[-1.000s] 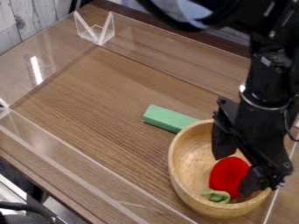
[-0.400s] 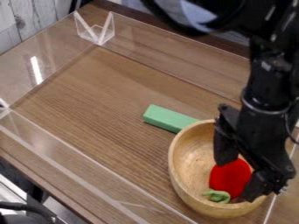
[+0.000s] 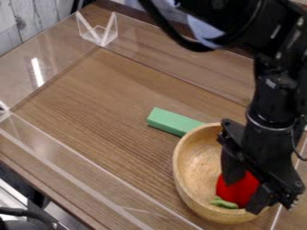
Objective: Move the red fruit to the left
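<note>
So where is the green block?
The green block lies flat on the wooden table, right of the middle, just up and left of the wooden bowl.

No words, numbers or signs for me to read anywhere. My black arm: no label showing. Wooden bowl [image 3: 199, 171]: plain wood, no mark. Green block [image 3: 175, 121]: plain, no print. Table top [image 3: 108, 108]: only wood grain (lines, not letters). Clear walls around table: shiny spots only, nothing written.
</note>
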You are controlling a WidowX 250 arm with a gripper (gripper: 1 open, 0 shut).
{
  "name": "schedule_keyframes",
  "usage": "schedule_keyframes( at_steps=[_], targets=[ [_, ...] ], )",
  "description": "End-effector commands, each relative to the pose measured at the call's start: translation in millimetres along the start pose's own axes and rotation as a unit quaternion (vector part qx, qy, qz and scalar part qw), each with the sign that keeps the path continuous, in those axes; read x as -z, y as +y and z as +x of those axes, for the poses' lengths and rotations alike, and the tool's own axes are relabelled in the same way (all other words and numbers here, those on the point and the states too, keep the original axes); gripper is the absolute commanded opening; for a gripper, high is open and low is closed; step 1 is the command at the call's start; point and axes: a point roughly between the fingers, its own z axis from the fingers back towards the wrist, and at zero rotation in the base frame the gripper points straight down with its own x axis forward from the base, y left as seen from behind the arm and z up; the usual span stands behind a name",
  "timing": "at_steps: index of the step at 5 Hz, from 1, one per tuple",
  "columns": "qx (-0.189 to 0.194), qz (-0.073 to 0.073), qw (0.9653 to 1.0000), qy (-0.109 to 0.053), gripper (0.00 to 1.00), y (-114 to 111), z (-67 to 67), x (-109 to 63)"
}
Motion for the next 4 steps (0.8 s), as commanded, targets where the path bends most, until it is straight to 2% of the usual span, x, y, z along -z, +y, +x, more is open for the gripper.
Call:
schedule_keyframes(
  at_steps=[1,2,3,4],
  targets=[
    [-0.008,0.018,0.9986,-0.05,0.0,3.9,8.7,-25.5],
    [-0.031,0.043,0.9947,-0.088,0.0,16.2,5.7,-53.3],
    [-0.063,0.062,0.9884,-0.124,0.0,33.5,-0.8,-86.2],
    [-0.059,0.057,0.99,-0.115,1.0,30.9,-4.2,-73.6]
  ],
)
